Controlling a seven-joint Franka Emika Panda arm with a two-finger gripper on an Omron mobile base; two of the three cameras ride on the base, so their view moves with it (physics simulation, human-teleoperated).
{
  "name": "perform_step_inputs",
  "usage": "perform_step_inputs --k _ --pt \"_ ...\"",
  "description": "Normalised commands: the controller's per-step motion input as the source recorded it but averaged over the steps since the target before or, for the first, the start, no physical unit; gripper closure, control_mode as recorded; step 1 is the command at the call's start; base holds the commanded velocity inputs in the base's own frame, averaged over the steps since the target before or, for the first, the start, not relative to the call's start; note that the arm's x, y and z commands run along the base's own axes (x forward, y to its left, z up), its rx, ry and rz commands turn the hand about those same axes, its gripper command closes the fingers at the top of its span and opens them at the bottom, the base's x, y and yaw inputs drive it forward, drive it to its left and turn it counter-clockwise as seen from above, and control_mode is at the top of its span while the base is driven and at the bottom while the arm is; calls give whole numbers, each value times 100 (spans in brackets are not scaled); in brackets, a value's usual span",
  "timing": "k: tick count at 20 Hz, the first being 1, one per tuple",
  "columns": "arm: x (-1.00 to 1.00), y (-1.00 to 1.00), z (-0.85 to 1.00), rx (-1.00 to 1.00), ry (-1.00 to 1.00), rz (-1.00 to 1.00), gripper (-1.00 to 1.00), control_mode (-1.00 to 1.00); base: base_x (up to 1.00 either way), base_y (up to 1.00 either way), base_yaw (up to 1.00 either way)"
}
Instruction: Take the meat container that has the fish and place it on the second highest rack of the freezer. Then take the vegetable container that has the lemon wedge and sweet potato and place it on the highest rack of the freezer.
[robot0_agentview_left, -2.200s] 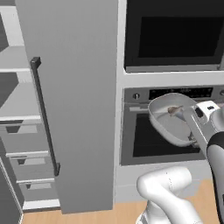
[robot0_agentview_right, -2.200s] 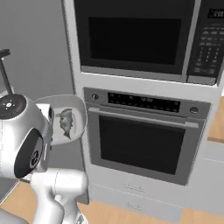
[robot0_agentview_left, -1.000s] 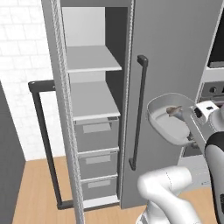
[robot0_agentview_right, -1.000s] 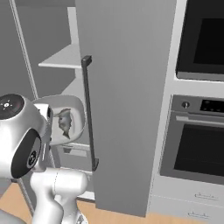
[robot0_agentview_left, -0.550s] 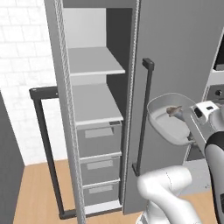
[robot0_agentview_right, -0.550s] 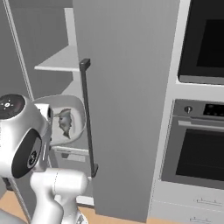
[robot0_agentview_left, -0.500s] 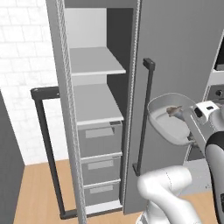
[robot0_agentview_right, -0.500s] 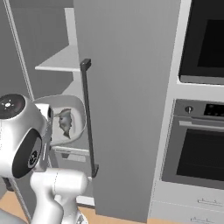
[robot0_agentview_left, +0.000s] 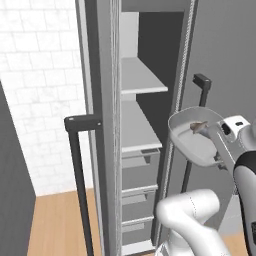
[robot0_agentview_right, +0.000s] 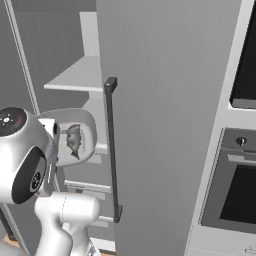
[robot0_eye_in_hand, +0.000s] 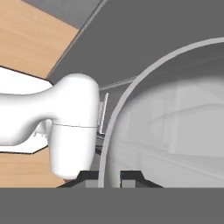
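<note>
Gripper (robot0_eye_in_hand: 109, 177) is clamped on the rim of the meat container (robot0_agentview_left: 196, 139), fingers (robot0_eye_in_hand: 89, 176) either side of the wall, as I see it. Tub rides tilted in the air with the fish (robot0_agentview_right: 72, 138) inside, in front of the open freezer (robot0_agentview_left: 145, 90), beside its door handle (robot0_agentview_right: 112, 150).

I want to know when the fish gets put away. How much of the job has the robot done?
Done: the freezer stands open, and the meat container with the fish is lifted. In hand: the pincer is shut on the tub's rim, carrying it in front of the freezer, tilted. Left: set it on the second highest rack, which looks bare, then fetch the vegetable tub for the highest rack.
</note>
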Motion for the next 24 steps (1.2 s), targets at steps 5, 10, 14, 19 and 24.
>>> perform_step_inputs --k 5,10,14,19,24 --pt "0 0 0 0 0 0 100 100 32 30 0" --pt "29 44 37 -15 -11 0 100 -100 0 0 0" --pt "36 52 11 -11 -3 0 100 -100 0 0 0" --pt "74 55 -11 -2 9 3 100 -100 0 0 0" --pt "73 20 -29 2 8 9 100 -100 0 0 0"
